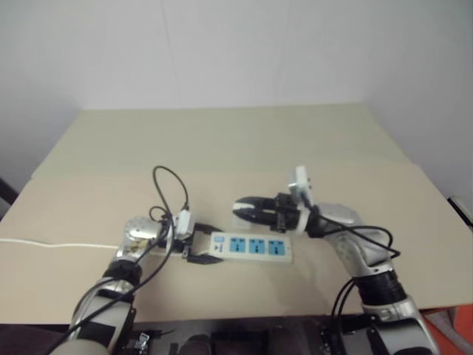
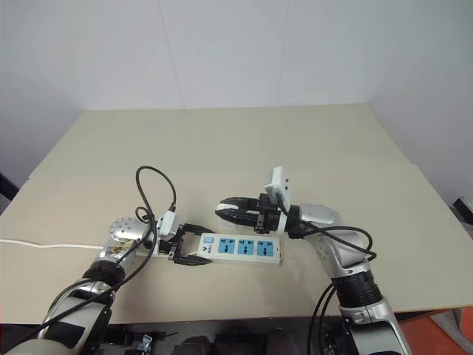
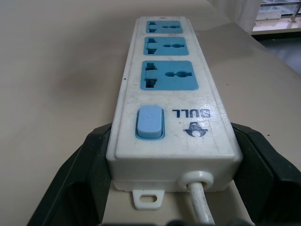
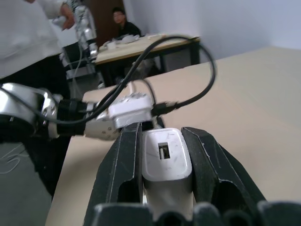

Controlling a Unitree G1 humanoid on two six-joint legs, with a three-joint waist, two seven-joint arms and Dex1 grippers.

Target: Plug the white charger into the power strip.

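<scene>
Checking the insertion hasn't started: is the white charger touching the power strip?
Apart. In the right eye view the white charger, in the right gripper, hangs above the power strip, with bare table between them.

Both head eyes look down over the table (image 1: 244,140); wrist cameras sit close behind each end effector

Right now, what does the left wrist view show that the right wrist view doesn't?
Left wrist view alone: the power strip up close, three blue sockets, switch and cord, the left gripper closed on its switch end. Right wrist view alone: the white charger pinched in the right gripper, USB port facing the camera, and a person seated behind. Both share the beige table.
</scene>
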